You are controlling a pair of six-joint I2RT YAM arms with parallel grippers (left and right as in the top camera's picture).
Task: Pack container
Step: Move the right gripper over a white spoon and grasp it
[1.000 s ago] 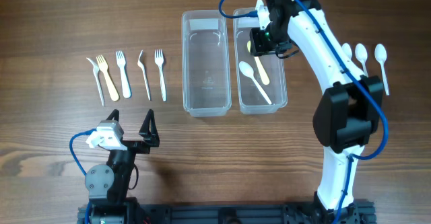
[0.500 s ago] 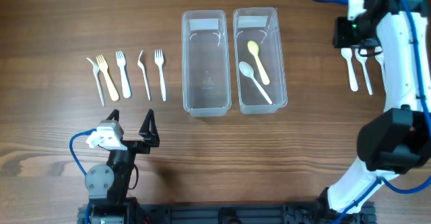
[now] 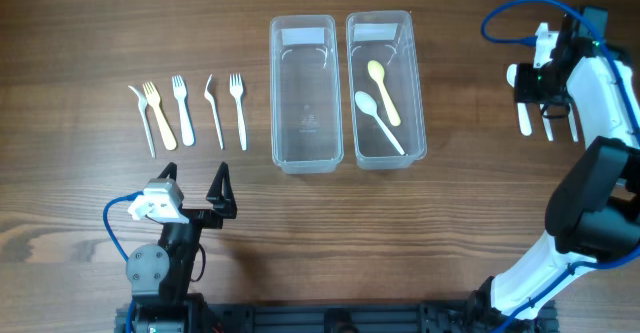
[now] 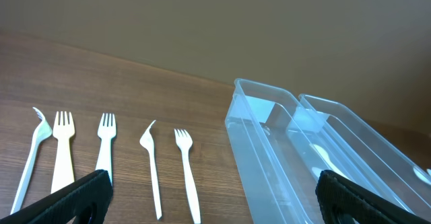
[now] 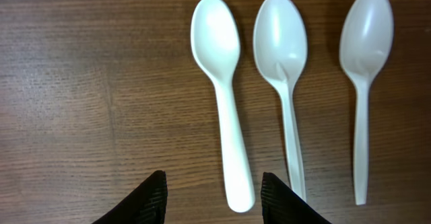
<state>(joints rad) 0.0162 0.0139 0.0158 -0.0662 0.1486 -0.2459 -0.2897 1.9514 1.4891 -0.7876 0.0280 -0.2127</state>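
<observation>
Right gripper [image 5: 213, 187], jaws spread and empty, hangs over leftmost spoon [image 5: 225, 103]; hazard: descending finger may clip the neighbouring middle spoon [image 5: 283, 62].

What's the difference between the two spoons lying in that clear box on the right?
The yellow spoon is cream-yellow; the white spoon is plain white. The yellow spoon lies nearer the far end of the right container, the white spoon nearer the robot's end. The white spoon is slanted more than the yellow spoon. Both lie flat inside, bowls pointing away from the robot.
</observation>
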